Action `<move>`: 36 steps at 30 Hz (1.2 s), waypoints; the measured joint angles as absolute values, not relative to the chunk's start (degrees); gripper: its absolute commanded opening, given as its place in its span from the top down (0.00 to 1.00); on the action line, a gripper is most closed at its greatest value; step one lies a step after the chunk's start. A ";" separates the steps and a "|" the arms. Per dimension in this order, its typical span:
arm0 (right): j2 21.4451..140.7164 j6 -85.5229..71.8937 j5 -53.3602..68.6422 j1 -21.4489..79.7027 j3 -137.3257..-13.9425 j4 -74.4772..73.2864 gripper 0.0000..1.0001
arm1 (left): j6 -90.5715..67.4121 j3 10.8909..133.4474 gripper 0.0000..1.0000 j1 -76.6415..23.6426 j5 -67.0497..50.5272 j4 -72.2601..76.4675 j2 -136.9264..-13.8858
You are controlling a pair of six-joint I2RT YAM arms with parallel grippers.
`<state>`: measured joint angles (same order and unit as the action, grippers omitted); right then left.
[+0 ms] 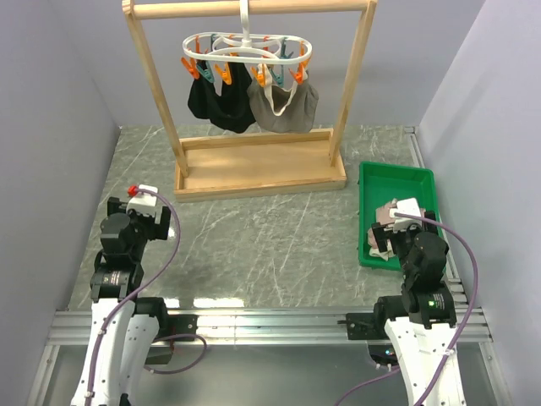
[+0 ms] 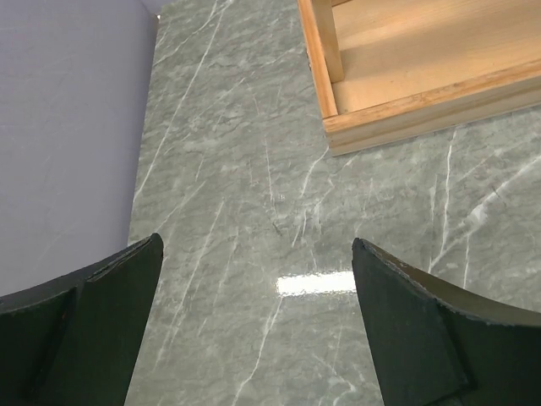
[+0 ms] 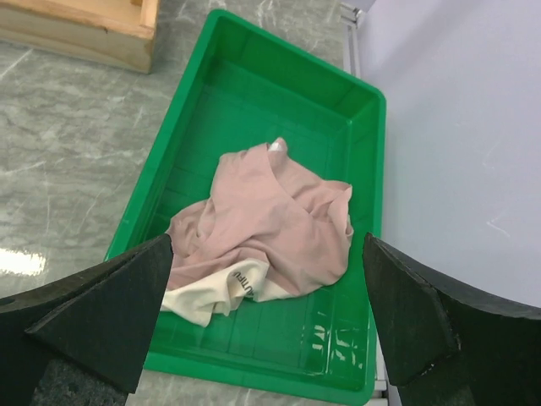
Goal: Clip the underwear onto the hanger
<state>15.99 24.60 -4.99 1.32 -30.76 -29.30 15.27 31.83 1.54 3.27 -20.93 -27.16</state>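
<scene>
The pink-beige underwear (image 3: pixel 275 222) with a cream waistband lies crumpled in a green tray (image 3: pixel 254 76); in the top view the underwear (image 1: pixel 390 213) is partly hidden by my right arm. My right gripper (image 3: pixel 266 321) is open and hovers above the tray's near end, with the underwear just beyond its jaws. The white clip hanger (image 1: pixel 247 52) with orange and teal pegs hangs from the wooden rack's top bar. My left gripper (image 2: pixel 254 304) is open and empty above bare table, at the left in the top view (image 1: pixel 145 201).
The tall wooden rack (image 1: pixel 260 165) stands at the back on a flat base, which also shows in the left wrist view (image 2: pixel 406 76). A black garment (image 1: pixel 218 101) and a grey-taupe garment (image 1: pixel 284 106) hang from the hanger's pegs. Grey walls close in both sides.
</scene>
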 measured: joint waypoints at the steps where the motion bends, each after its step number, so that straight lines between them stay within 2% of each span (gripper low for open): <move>1: 16.03 24.60 -4.84 1.32 -30.76 -29.67 0.00 | 15.27 31.97 0.01 1.52 3.27 -20.93 -27.46; 6: 17.65 24.60 -3.81 0.91 -31.70 -32.60 0.00 | 15.35 34.68 0.01 1.54 2.55 -21.74 -30.17; 10: 23.24 24.82 -2.46 0.69 -35.35 -36.16 0.01 | 15.31 38.98 0.01 1.54 0.64 -22.31 -32.71; 21: 49.54 22.41 -3.16 -0.58 -45.47 -42.09 0.02 | 12.75 49.41 0.01 1.54 -4.38 -25.71 -37.98; 30: 72.66 19.05 -2.07 -10.63 -50.54 -42.15 0.06 | 12.10 50.76 0.01 1.54 -7.70 -28.64 -38.09; 36: 84.71 16.78 0.93 -13.91 -55.90 -41.47 0.08 | 11.86 50.76 0.01 1.54 -8.67 -28.84 -38.20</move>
